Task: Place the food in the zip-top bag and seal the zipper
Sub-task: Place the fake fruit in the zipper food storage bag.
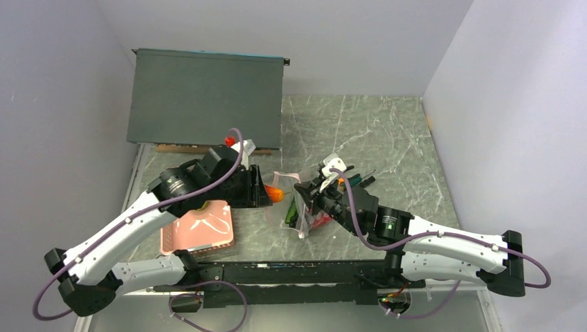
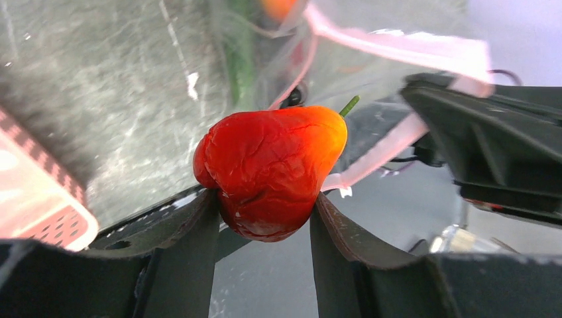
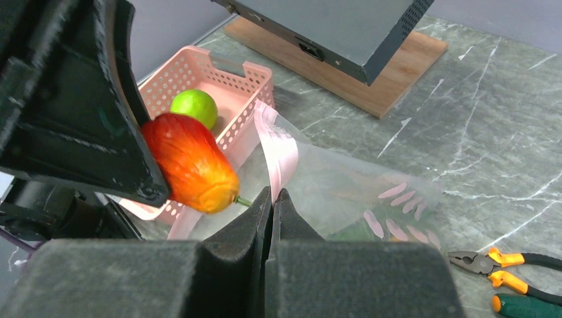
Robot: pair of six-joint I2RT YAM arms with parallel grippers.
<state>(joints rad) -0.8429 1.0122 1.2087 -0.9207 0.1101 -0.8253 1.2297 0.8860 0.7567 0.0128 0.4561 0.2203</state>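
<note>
**Mia:** Why is the green apple (image 3: 193, 107) sitting in the pink basket (image 3: 255, 83)?
**Ben:** I think it is next in line. The basket is close to the left arm's base, so it is easy to reach.
**Mia:** What is the left gripper (image 2: 265, 199) doing?
**Ben:** It squeezes the red-orange fruit (image 2: 268, 165) from both sides. The fruit is up in the air, just beside the mouth of the zip-top bag (image 3: 344, 192). It is not inside yet.
**Mia:** Why does the bag stand up like that?
**Ben:** The right gripper (image 3: 272, 199) is pinched tight on the bag's edge, right by the pink zipper (image 3: 278, 149). I think it lifts the floppy mouth so there is a hole for the fruit.
**Mia:** Is anything in the bag?
**Ben:** Yes, long green pods (image 1: 291, 211) and something red show through the plastic.
**Mia:** What is past the bag?
**Ben:** The pliers (image 3: 494, 260) on the table (image 1: 360, 131), and far back a dark metal box (image 1: 204, 97). They are not food, so I guess nobody needs them.
**Mia:** How are the arms bent?
**Ben:** The left arm goes up from its base, bends at the elbow and points its wrist right, at the bag. The right arm is raised too, bends at the elbow and tips its wrist up toward the left
</note>
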